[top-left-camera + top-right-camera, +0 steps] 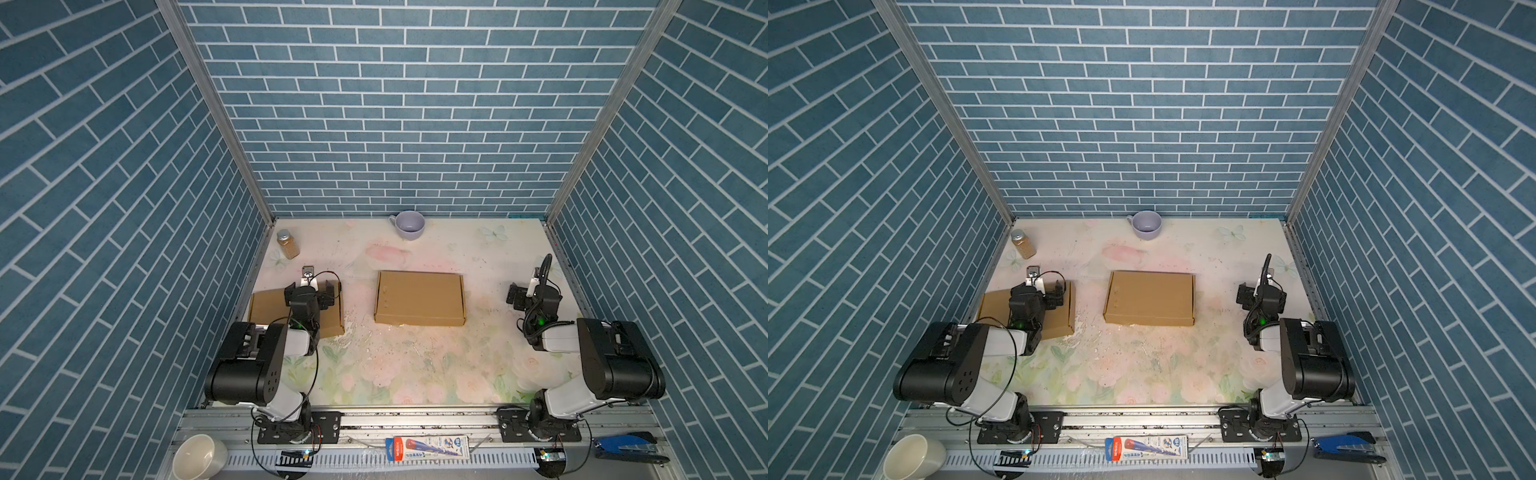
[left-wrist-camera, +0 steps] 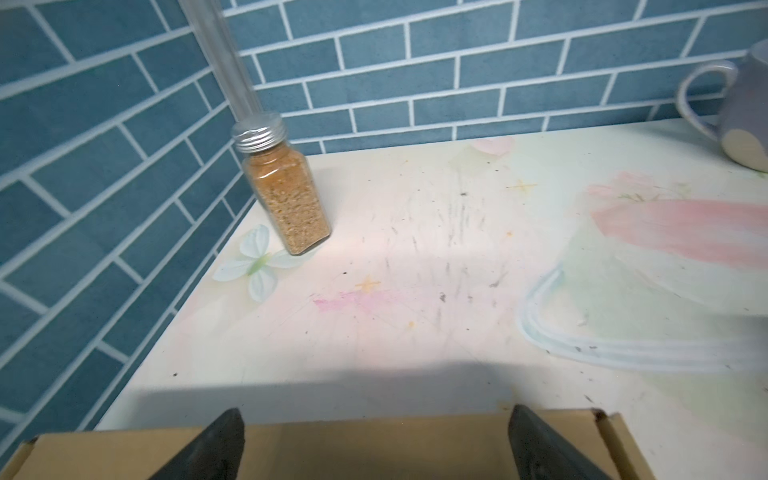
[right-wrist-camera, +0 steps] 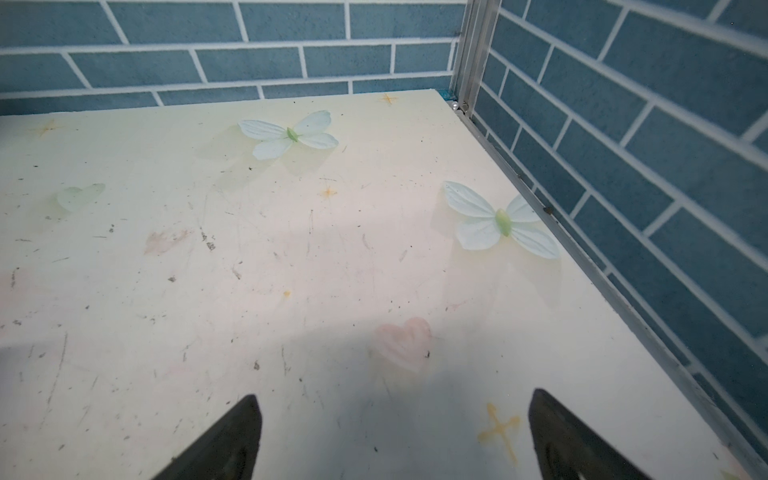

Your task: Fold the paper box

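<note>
A brown paper box (image 1: 419, 297) (image 1: 1149, 297) lies flat and closed at the middle of the table, with no gripper touching it. A second brown box (image 1: 266, 307) (image 1: 994, 307) sits at the left edge, partly hidden under the left arm. My left gripper (image 1: 312, 291) (image 1: 1038, 291) (image 2: 376, 411) hangs open above that box's (image 2: 374, 449) far edge, with nothing between its fingers. My right gripper (image 1: 534, 297) (image 1: 1262, 297) (image 3: 395, 395) stands open over bare table at the right, well apart from the middle box.
A spice jar (image 1: 288, 244) (image 2: 284, 195) stands at the back left and a lilac cup (image 1: 409, 225) (image 2: 744, 116) at the back wall. On the front rail are a white cup (image 1: 199, 457), a toothbrush pack (image 1: 428, 448) and a blue stapler (image 1: 627, 446). Tiled walls enclose three sides.
</note>
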